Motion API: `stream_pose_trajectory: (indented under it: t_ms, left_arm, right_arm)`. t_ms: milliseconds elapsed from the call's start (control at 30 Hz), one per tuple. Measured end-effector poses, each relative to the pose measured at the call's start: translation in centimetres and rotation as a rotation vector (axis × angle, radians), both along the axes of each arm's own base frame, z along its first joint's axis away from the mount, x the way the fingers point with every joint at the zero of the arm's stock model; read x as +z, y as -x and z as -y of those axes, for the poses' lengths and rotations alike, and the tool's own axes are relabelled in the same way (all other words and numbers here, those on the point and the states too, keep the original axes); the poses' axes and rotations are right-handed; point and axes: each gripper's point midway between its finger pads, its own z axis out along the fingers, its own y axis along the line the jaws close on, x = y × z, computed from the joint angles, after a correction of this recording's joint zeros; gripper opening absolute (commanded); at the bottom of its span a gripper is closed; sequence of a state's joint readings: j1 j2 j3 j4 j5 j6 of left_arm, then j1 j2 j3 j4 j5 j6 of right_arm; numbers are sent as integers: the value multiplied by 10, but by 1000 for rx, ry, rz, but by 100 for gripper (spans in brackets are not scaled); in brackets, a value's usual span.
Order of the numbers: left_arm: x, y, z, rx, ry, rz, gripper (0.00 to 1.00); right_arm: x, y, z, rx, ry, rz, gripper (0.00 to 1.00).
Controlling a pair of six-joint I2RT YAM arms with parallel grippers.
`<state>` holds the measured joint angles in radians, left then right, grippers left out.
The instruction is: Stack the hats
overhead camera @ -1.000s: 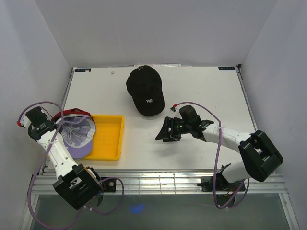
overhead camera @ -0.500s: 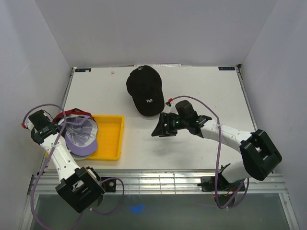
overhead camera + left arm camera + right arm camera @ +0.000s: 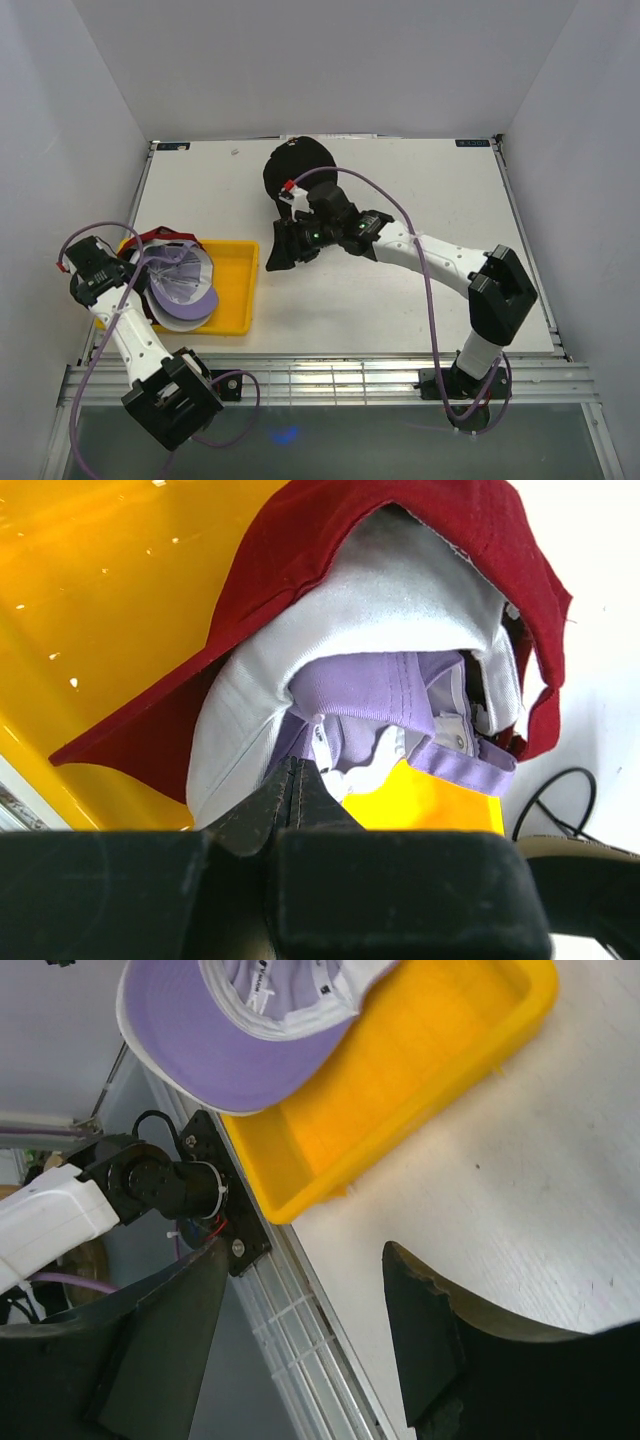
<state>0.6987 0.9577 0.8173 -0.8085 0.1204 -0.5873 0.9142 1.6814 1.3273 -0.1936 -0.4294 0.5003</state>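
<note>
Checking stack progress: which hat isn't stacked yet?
The black hat, alone on the table near the far edge. The red, white and lavender hats are nested together over the tray.

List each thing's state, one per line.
Dark red fabric cap, inverted, outermost of nest.
White fabric cap, nested inside red.
Lavender fabric cap, nested innermost.
Black fabric cap, crown up on table.
Yellow plastic tray, partly under the nest.
Left gripper, shut on white fabric cap.
Right gripper, open, empty.
</note>
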Motion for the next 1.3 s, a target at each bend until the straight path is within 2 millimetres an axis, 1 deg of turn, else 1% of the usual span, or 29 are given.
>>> stream_pose_trajectory:
  t_ms: [100, 200, 367, 467, 600, 700, 800, 1100, 1300]
  left_arm:
    - [0, 0, 6, -16, 12, 13, 1]
    - [0, 1, 10, -30, 22, 22, 1]
    - [-1, 2, 17, -47, 41, 32, 0]
    - [-2, 3, 20, -52, 49, 34, 0]
    - [-3, 3, 21, -55, 55, 33, 0]
    - [-3, 3, 21, -56, 55, 31, 0]
    - [-3, 4, 22, -58, 56, 27, 0]
    - [-3, 6, 23, -62, 60, 18, 0]
    - [-2, 6, 24, -65, 64, 17, 0]
  right_arm:
    - [10, 3, -25, 57, -13, 67, 70]
    - [12, 7, -51, 113, -20, 126, 71]
    - [1, 20, -84, 208, -6, 204, 73]
    - [-7, 29, -100, 268, 6, 270, 73]
    - [-22, 47, -110, 354, 24, 351, 75]
    - [-28, 58, -116, 408, 22, 426, 75]
    - [-31, 65, -122, 444, 10, 500, 76]
    - [-51, 73, -141, 469, -3, 693, 77]
    - [-73, 78, -153, 462, -20, 765, 77]
